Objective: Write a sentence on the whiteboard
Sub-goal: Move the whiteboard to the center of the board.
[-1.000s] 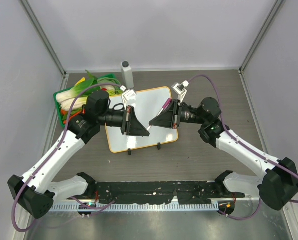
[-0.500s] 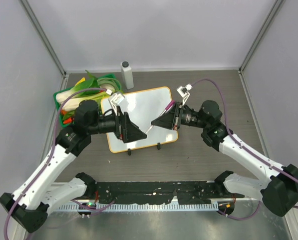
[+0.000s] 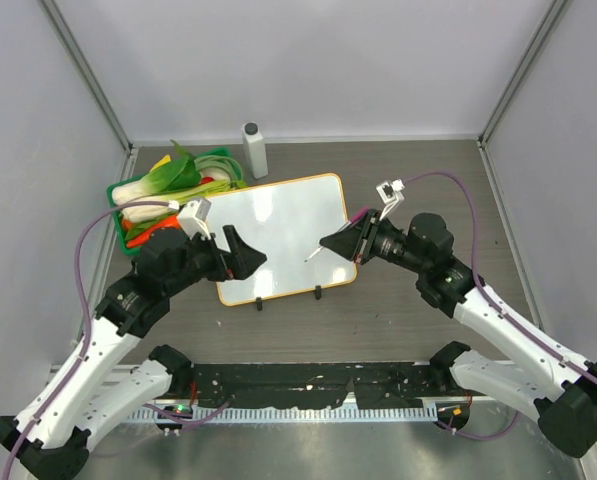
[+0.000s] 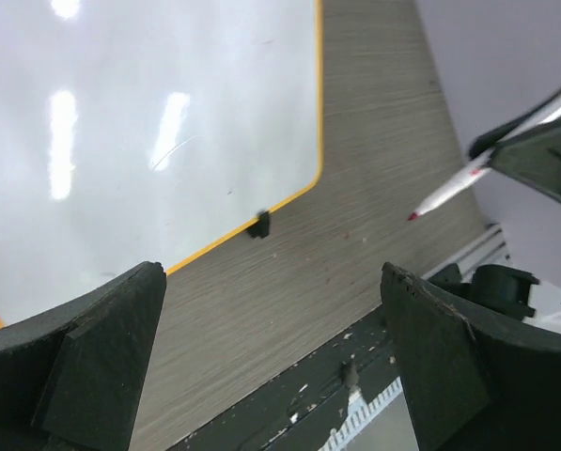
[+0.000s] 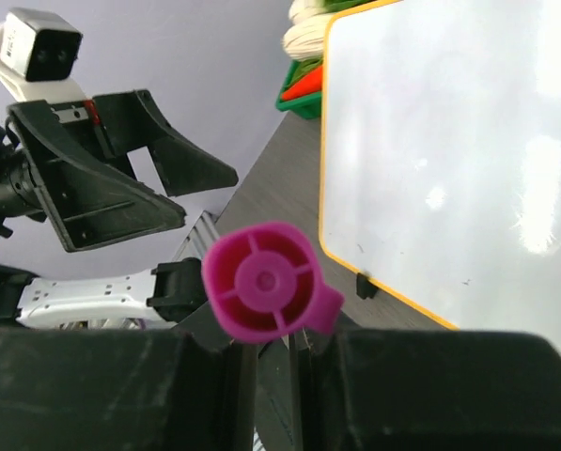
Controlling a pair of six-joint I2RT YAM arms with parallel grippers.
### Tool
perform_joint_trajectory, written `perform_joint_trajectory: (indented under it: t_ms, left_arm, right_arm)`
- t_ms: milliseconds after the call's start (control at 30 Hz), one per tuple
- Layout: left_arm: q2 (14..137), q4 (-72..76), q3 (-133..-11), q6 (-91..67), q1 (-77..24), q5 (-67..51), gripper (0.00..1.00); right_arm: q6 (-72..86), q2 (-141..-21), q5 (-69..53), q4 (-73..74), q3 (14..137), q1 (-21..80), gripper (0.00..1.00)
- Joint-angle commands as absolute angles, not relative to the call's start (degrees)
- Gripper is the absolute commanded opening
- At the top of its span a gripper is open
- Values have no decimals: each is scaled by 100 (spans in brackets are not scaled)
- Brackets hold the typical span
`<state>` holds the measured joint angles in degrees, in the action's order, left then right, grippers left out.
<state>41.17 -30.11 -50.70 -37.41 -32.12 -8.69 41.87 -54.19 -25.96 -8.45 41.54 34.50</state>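
Two arms flank the whiteboard lying mid-surface.
Overhead: left jaws at its 8 o'clock, right jaws at 3 o'clock. Left wrist: jaws apart, whiteboard at 11 o'clock. Right wrist: jaws clamped on a magenta-capped marker.

The left wrist view crops the whiteboard at 12 and 9 o'clock; the right wrist view sees the marker only end-on.

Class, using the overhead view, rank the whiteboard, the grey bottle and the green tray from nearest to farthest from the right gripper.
1. Whiteboard: the right gripper, holding the marker, overlaps its right edge.
2. Grey bottle: beyond the board's far edge.
3. Green tray: far left corner, across the board.
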Motion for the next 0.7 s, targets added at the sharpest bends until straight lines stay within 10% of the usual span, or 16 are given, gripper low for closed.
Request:
perform_joint_trajectory:
  t_ms: [0,667]
  left_arm:
    - [4393,-3682,-4913,-4008,-3182,-158,100]
    - [6292,-3314,-3832,-4886,-4024,-45,90]
  right_arm:
    - [3990,-5037,-1645,-651,4052,3454,1]
    - [4069,-5010,-1318,-844,3744,3445,1]
